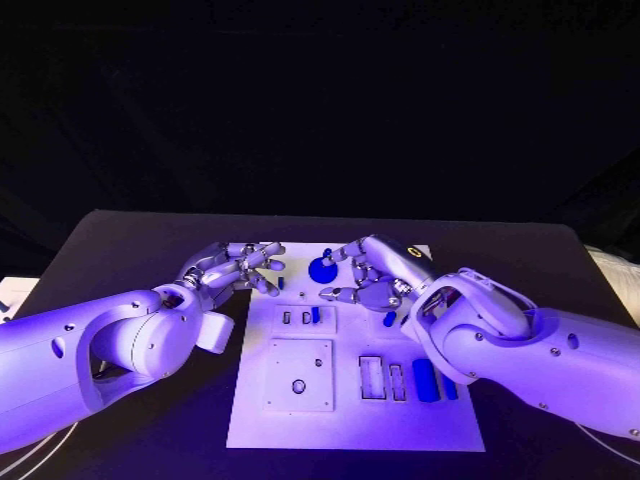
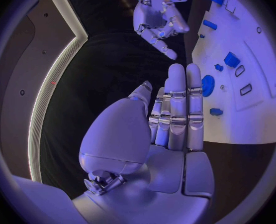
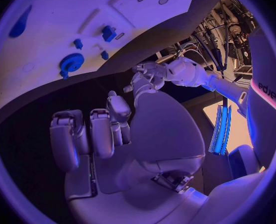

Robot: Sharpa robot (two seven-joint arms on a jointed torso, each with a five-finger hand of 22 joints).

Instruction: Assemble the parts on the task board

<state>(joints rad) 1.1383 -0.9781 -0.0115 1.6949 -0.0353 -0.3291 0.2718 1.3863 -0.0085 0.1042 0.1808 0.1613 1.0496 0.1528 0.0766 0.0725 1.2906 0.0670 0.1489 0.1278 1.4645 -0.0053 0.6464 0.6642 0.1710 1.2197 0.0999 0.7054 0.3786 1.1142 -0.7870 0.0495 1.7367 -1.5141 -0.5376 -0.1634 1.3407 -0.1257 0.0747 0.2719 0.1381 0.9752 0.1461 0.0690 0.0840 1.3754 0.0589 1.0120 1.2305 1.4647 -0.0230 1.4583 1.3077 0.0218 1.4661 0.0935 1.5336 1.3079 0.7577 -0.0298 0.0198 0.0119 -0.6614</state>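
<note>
The white task board (image 1: 356, 420) lies in the middle of the black table. A round blue gear-like part (image 1: 323, 270) sits near the board's far edge, also seen as the gear (image 2: 207, 84) and the gear (image 3: 70, 63). Two long blue parts (image 1: 430, 380) lie beside empty slots at the board's right side, and a small blue part (image 1: 389, 319) stands near the middle. My left hand (image 1: 241, 268) hovers at the board's far left corner; the left hand (image 2: 175, 109) has straight fingers and holds nothing. My right hand (image 1: 371, 272) hangs just right of the gear; the right hand (image 3: 94, 134) has loosely bent fingers and an empty palm.
Several rectangular recesses (image 1: 299, 375) mark the board's near half. A white object (image 1: 630, 280) lies off the table's right edge and another white object (image 1: 0, 300) at its left edge. Bare black table (image 1: 133, 250) flanks the board on both sides.
</note>
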